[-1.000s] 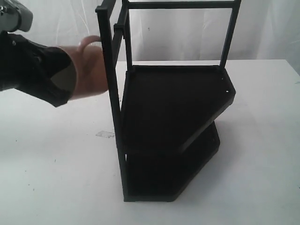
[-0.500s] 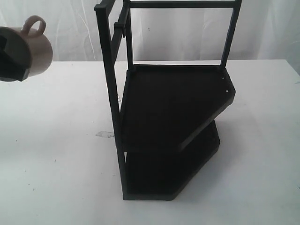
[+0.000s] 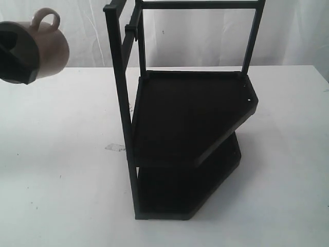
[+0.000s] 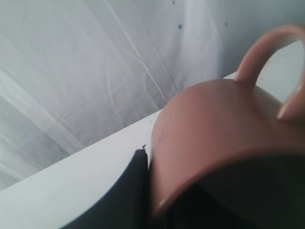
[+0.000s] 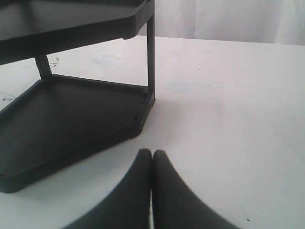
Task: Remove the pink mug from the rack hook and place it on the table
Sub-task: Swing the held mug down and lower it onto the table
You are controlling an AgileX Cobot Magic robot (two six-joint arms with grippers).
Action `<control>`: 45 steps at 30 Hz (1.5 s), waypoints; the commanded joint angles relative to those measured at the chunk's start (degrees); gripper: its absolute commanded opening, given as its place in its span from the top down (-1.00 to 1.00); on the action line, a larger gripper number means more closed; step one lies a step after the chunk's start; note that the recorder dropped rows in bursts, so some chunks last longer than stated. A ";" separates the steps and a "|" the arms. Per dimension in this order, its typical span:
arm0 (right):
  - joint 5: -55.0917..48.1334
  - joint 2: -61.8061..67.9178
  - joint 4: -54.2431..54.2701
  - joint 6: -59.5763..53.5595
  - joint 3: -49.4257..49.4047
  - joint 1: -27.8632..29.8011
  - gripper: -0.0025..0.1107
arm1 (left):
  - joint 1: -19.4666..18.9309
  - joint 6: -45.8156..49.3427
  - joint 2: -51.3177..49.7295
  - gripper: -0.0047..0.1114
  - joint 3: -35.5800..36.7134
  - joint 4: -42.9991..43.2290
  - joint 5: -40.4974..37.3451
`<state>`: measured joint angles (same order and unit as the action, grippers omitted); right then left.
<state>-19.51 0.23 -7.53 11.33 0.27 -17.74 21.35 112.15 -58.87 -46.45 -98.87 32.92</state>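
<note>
The pink mug point(image 3: 52, 47) hangs in the air at the upper left, tipped on its side with its loop handle up, well left of the rack point(image 3: 190, 118) and high above the table point(image 3: 61, 170). My left gripper point(image 3: 19, 55) is shut on the mug's rim, one finger inside the mouth. In the left wrist view the pink mug point(image 4: 214, 124) fills the lower right, with the left gripper point(image 4: 167, 205) clamping its wall. The rack hook point(image 3: 132, 27) on the top side bar is bare. My right gripper point(image 5: 152, 155) is shut on nothing, low over the table beside the rack's bottom shelf point(image 5: 71, 119).
The tall black rack has two shelves and upright posts point(image 3: 119, 77) between the mug and the table's middle. A small scuff mark point(image 3: 115, 147) lies on the white table left of the rack. A white curtain point(image 4: 95, 62) hangs behind.
The left gripper has carried the mug away from the rack's side bar, leftward and upward. Over the last half second it drifted slightly back right and up.
</note>
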 commanded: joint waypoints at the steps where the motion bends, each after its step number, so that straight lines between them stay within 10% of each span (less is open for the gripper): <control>1: 0.23 -0.23 0.15 0.03 -0.27 0.19 0.96 | 0.02 8.81 1.51 0.92 -0.33 -1.07 -3.25; 10: 0.23 -0.23 0.15 0.03 -0.27 0.19 0.96 | 0.02 6.79 5.03 0.92 3.48 -1.07 -6.28; 18: 0.23 -0.23 0.03 2.65 -0.27 0.19 0.96 | 0.02 -51.41 8.17 0.92 14.74 25.84 -24.71; 34: 0.23 -0.23 0.03 2.65 -0.27 0.19 0.96 | -0.08 -34.63 10.53 0.92 20.02 25.14 -35.69; 38: 0.23 -0.23 0.03 2.65 -0.27 0.19 0.96 | -0.08 -45.65 10.53 0.92 19.55 39.18 -38.47; 45: 0.23 -0.23 0.03 2.65 -0.27 0.19 0.96 | -2.10 -97.60 10.32 0.92 14.15 89.14 -50.67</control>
<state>-19.51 0.23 -7.53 13.90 0.27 -17.74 20.48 34.88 -48.88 -29.74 -26.92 -11.73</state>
